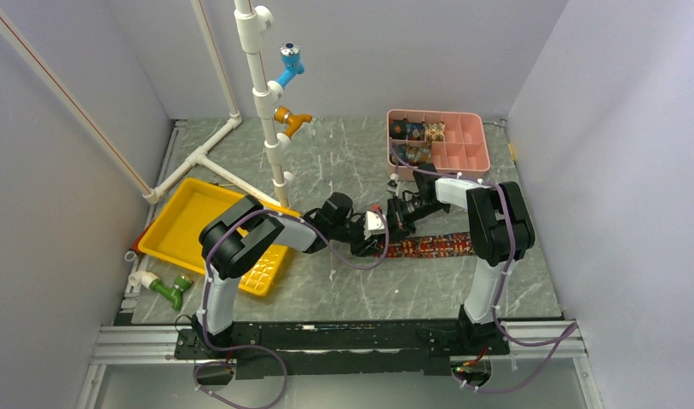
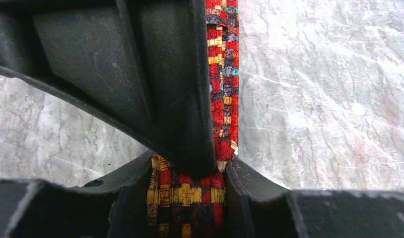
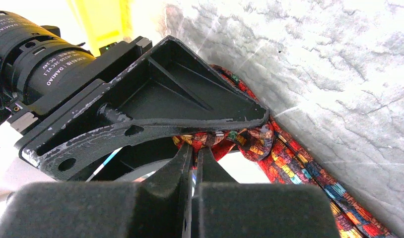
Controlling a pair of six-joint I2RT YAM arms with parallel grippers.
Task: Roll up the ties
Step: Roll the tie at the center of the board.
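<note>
While left fingers clamp the tie, right fingers — pressed together — crowd them

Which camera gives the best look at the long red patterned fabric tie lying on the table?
Top external: it shows the long red patterned fabric tie along most of its length, a flat strip. Left wrist shows only a short close-up stretch; right wrist only a bunched end and a bit of strip.

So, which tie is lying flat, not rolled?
The tie stretched on the table as a long strip; the others are small rolls in the pink tray.
</note>
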